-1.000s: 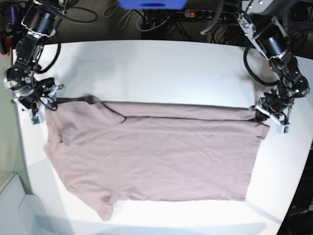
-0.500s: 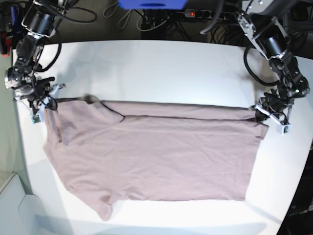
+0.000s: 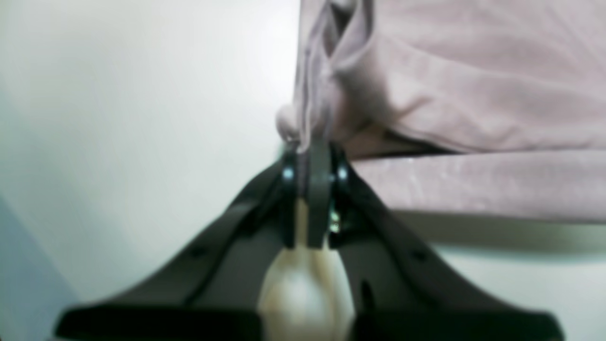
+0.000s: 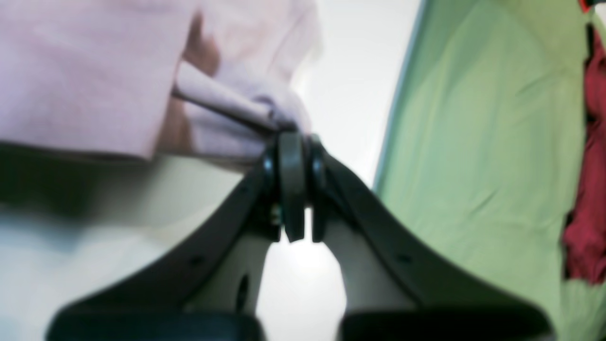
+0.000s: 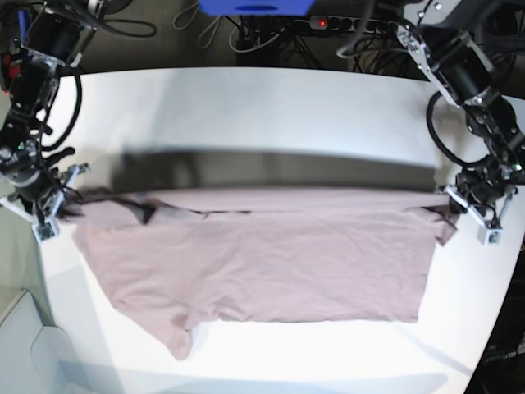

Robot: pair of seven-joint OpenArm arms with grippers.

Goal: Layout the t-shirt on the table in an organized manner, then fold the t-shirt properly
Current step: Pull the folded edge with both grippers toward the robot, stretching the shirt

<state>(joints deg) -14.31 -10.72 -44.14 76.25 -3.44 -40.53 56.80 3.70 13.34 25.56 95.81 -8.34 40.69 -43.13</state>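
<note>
The dusty pink t-shirt [image 5: 262,254] stretches across the white table [image 5: 262,107], its far edge raised and throwing a dark shadow behind it. My left gripper [image 5: 474,205] is on the right side of the base view, shut on the t-shirt's corner there. In the left wrist view the left gripper [image 3: 312,154] pinches a bunched fold of the t-shirt [image 3: 450,94]. My right gripper [image 5: 56,201] is on the left side of the base view, shut on the opposite corner. In the right wrist view the right gripper [image 4: 291,137] clamps gathered cloth of the t-shirt [image 4: 94,71].
A green surface [image 4: 473,142] and a red object [image 4: 587,156] lie beyond the table's edge beside my right gripper. Cables and a power strip [image 5: 328,25] run behind the table's far edge. A pale object [image 5: 25,345] sits at the near left corner.
My right gripper has shut on the t-shirt's corner. Both grippers have moved toward the near side and lifted the far edge, pulling the cloth taut and casting a new shadow.
</note>
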